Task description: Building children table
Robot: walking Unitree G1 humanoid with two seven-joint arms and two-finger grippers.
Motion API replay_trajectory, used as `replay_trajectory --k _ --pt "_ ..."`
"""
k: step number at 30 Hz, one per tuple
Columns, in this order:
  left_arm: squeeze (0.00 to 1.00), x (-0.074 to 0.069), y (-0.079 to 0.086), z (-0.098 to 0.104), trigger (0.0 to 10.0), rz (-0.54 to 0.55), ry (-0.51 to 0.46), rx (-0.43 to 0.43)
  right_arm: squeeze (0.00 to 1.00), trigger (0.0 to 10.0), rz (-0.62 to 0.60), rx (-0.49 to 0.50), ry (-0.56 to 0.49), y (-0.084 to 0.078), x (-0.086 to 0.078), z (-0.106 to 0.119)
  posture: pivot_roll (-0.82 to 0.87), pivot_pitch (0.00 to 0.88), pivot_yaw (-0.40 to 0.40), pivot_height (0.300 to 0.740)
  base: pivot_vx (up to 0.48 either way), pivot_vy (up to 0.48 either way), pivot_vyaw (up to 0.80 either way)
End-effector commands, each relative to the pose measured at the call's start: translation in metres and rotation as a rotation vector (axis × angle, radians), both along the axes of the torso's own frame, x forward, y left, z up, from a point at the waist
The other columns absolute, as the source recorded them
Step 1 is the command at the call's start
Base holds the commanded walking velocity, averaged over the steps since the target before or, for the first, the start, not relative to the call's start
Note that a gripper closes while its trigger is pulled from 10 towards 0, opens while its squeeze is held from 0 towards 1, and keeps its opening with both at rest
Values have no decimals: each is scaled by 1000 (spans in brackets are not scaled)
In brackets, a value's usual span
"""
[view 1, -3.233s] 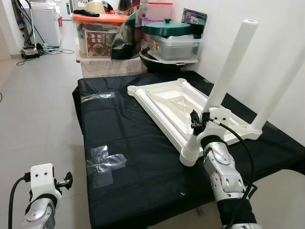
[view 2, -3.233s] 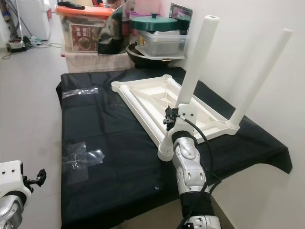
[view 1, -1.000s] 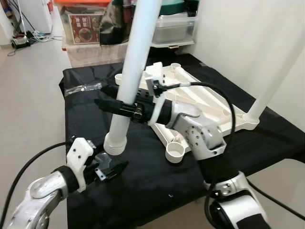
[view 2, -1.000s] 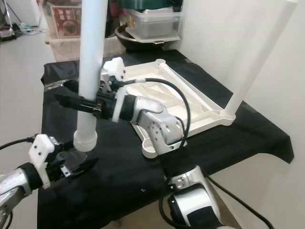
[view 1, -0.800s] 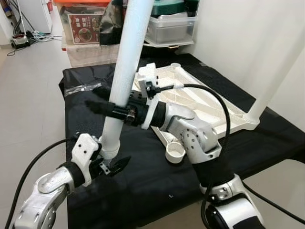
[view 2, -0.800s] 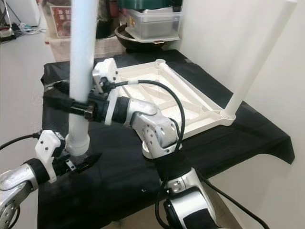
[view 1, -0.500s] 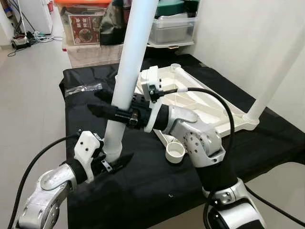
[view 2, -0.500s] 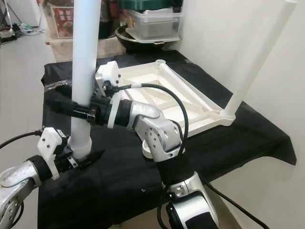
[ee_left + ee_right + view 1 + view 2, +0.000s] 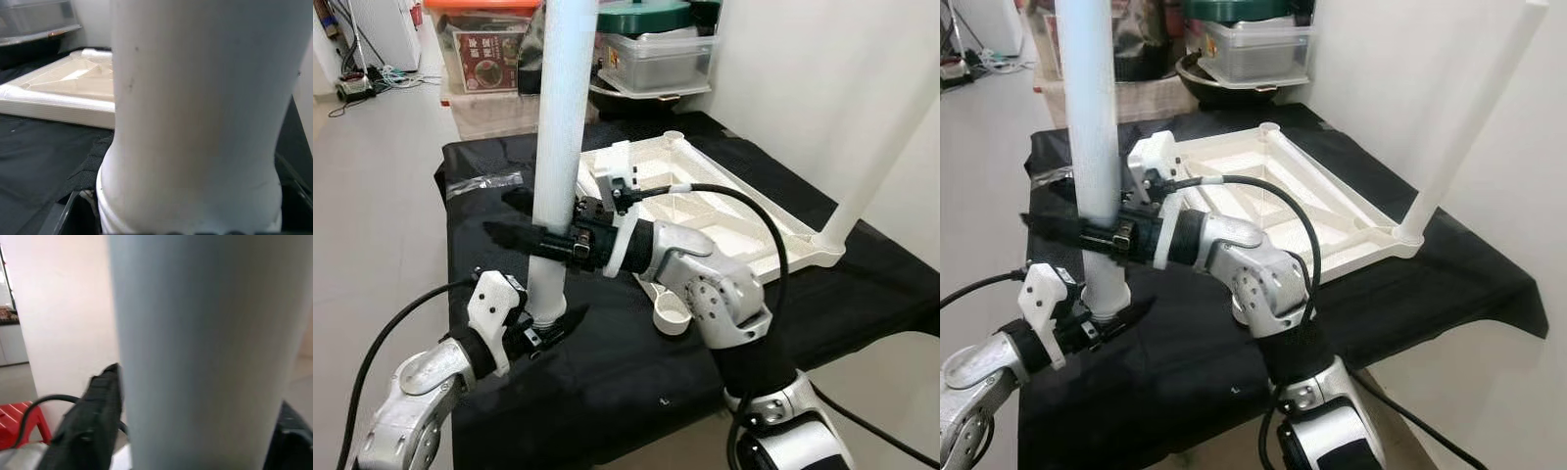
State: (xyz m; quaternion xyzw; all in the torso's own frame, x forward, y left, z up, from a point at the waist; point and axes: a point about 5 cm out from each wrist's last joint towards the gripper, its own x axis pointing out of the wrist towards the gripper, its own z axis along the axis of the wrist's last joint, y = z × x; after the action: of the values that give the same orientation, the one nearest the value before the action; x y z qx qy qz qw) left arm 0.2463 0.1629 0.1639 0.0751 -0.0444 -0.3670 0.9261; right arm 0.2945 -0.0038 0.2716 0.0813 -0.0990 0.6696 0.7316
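In the centre-left of the head view, a loose white table leg (image 9: 558, 147) stands nearly upright above the black-covered table (image 9: 607, 372), its top running out of the frame's upper edge. The right gripper (image 9: 533, 223) reaches across from the right, its two black fingers clamped around the leg's lower part, one on each side. Just below, at lower left, the left gripper (image 9: 548, 328) sits at the leg's collared bottom end; whether its fingers are closed on that end or merely beside it cannot be told. The upturned white tabletop (image 9: 705, 211) lies on the black cloth in the middle right, with an open round socket (image 9: 672, 318) at its near corner and another leg (image 9: 1469, 117) already standing in its right-hand corner against the wall. Storage bins (image 9: 499, 59) sit at the upper left.
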Motion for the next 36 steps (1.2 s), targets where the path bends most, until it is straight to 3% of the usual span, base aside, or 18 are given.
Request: replay_trajectory --k 1,2,3,4,6,7,8,9,10,12,16,21,22,24,25,36 --pt "0 -3 -4 0 0 -33 7 19 988 10000 -3 -14 -5 0 1 -3 35 0 -53 740 0 0 0" --pt "0 -9 -7 -1 3922 -89 29 39 0 10000 30 -12 -25 -5 1 -4 42 0 -56 740 0 0 0" --pt "0 -9 -7 -1 3922 -89 29 39 0 10000 30 -12 -25 -5 1 -4 42 0 -56 740 0 0 0" --pt "0 -17 -11 0 9373 -156 50 55 0 10000 128 -8 0 -12 -4 -4 44 0 -54 740 0 0 0" --pt "0 -17 -11 0 9373 -156 50 55 0 10000 128 -8 0 -12 -4 -4 44 0 -54 740 0 0 0" --pt "0 -26 -14 -1 10000 -238 77 84 0 10000 258 -18 -5 -20 -11 -4 47 0 -52 740 0 0 0" --pt "0 -32 -16 -1 10000 -295 94 105 0 10000 344 -39 -18 -24 -17 -6 55 0 -53 740 0 0 0" --pt "0 -32 -16 -1 10000 -295 94 105 0 10000 344 -39 -18 -24 -17 -6 55 0 -53 740 0 0 0" --pt "0 -37 -14 -2 10000 -337 116 128 0 10000 432 -65 -31 -26 -23 -8 59 0 -53 740 0 0 0" --pt "0 -37 -14 -2 10000 -337 116 128 0 10000 432 -65 -31 -26 -23 -8 59 0 -53 740 0 0 0" --pt "0 -42 -8 -4 10000 -391 153 150 0 10000 561 -125 -78 -25 -36 -16 63 0 -56 740 0 0 0" --pt "0 -42 -11 -7 10000 -396 163 141 0 10000 558 -104 -86 -21 -38 -18 63 0 -56 740 0 0 0" --pt "0 -43 -12 -7 10000 -401 169 138 0 3608 550 -88 -84 -20 -37 -17 59 0 -50 740 0 0 0" --pt "0 -43 -12 -7 10000 -401 169 138 0 3608 550 -88 -84 -20 -37 -17 59 0 -50 740 0 0 0" --pt "0 -44 -13 -9 10000 -408 178 140 0 0 527 -64 -81 -19 -35 -14 57 0 -49 740 0 0 0" --pt "0 -45 -8 -12 10000 -415 204 161 0 0 487 13 -40 -21 -30 -8 48 0 -43 740 0 0 0"
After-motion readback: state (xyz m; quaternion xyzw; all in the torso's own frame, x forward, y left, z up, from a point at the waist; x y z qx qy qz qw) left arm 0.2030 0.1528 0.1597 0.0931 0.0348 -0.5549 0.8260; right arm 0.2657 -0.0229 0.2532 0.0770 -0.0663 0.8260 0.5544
